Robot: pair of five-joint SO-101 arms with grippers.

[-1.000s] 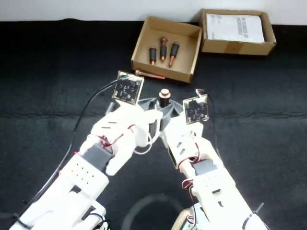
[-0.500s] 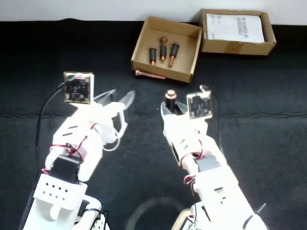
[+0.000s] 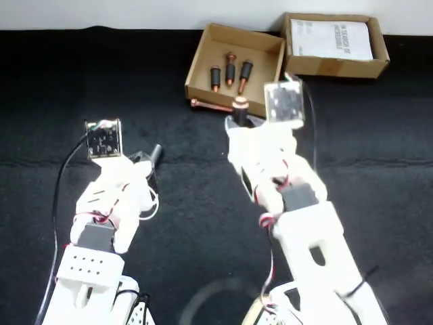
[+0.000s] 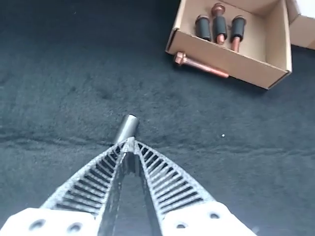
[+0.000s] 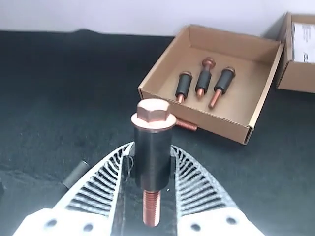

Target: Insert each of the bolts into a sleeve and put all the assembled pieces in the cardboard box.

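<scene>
While above black cloth [image 3: 352, 149] by white wall [image 3: 135, 12], left end effector [image 4: 130, 143] shut on nothing, right end effector [image 5: 150, 148] on sleeved bolt [image 5: 153, 118].

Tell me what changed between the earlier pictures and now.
The left gripper drew back from the middle and its fingers closed. The right gripper, holding the sleeved bolt, carried it toward the cardboard box. Three pieces inside and the loose bolt stayed.

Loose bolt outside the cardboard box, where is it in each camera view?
High view: loose bolt lies along the cardboard box's near wall.
Left wrist view: the bolt lies against that same wall.
Right wrist view: its shank pokes out behind the held piece.
Shared landmark: the box.
</scene>
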